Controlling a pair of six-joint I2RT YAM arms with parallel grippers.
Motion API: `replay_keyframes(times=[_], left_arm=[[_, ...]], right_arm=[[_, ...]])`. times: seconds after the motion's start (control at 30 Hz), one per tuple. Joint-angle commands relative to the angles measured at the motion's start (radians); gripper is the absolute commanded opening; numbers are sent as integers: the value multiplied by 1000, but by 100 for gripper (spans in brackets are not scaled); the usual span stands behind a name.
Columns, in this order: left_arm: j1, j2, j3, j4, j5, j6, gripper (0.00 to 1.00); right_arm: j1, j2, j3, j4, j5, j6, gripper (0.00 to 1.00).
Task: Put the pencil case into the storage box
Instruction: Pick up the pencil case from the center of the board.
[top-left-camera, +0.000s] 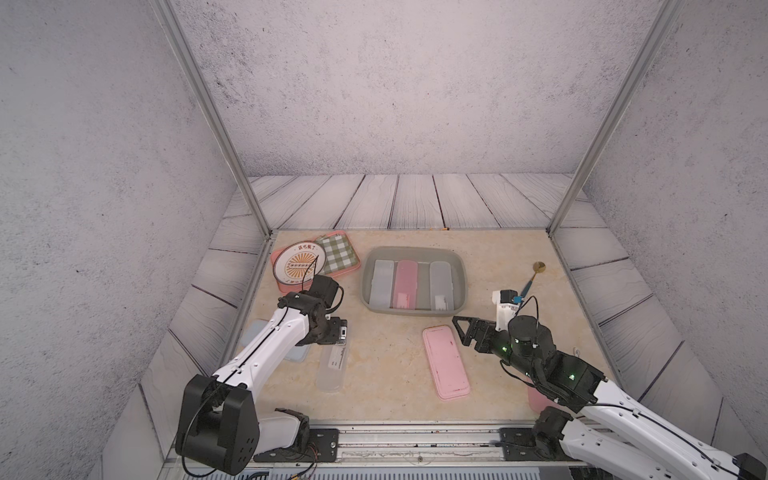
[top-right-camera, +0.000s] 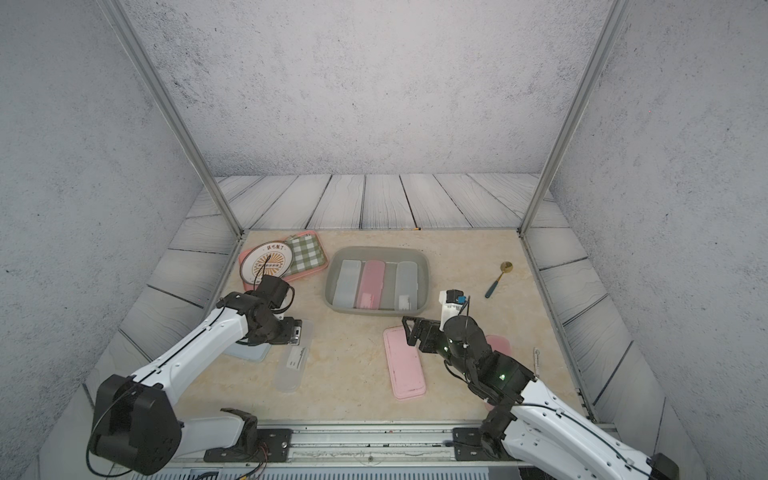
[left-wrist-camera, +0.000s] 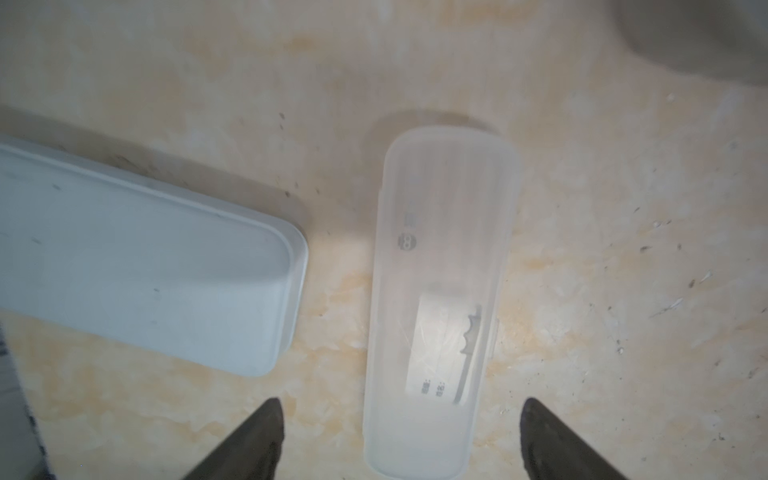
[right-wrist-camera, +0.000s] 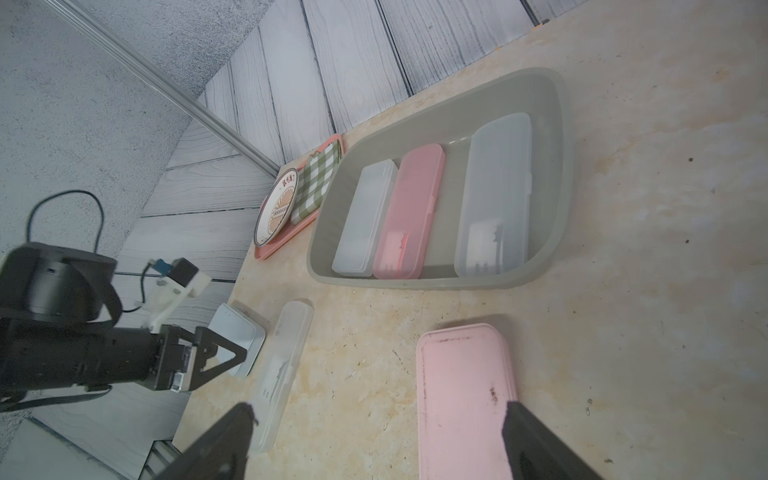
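Lying flat on the beige tabletop (top-left-camera: 386, 374), the frosted pencil case (top-left-camera: 332, 365) sits outside the storage box (top-left-camera: 411, 250), toward the front left. The left gripper (left-wrist-camera: 402, 401) hangs over the case's far end, its fingers spread wide on either side of the case. They clear its edges and grasp nothing. A pale blue flat case (left-wrist-camera: 145, 270) lies just beside the pencil case, not touching it.

The storage box stands at centre back and holds three cases side by side: clear case (top-left-camera: 381, 282), pink case (top-left-camera: 405, 284), second clear case (top-left-camera: 440, 284). In front of it lies a pink flat case (top-left-camera: 445, 361). The right gripper (right-wrist-camera: 378, 409) hovers by that case's far end, fingers released and empty.

A pink tray (top-left-camera: 282, 286) sits back left, and a gold spoon (top-left-camera: 532, 278) lies to the right.
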Motion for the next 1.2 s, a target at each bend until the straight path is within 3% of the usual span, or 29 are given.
replay_keyframes(times=[0.0,0.27,0.43,0.57,0.9,1.17], left_arm=[[-5,0,-67,70,90,-58,90],[-44,135,-43,184,-8,-74,91],[-41,304,104,118,-25,-104,91],[-43,381,133,136,-45,-120,89],[-43,417,88,173,-22,-131,88],[-42,471,112,181,-20,-141,69]], right_arm=[[0,-39,-13,22,-9,21,95],[0,-110,-87,70,-7,73,95],[0,-116,-87,58,-13,73,96],[0,-117,-78,47,-22,69,96],[0,-213,-47,-103,76,63,96],[0,-280,-49,-150,163,85,96]])
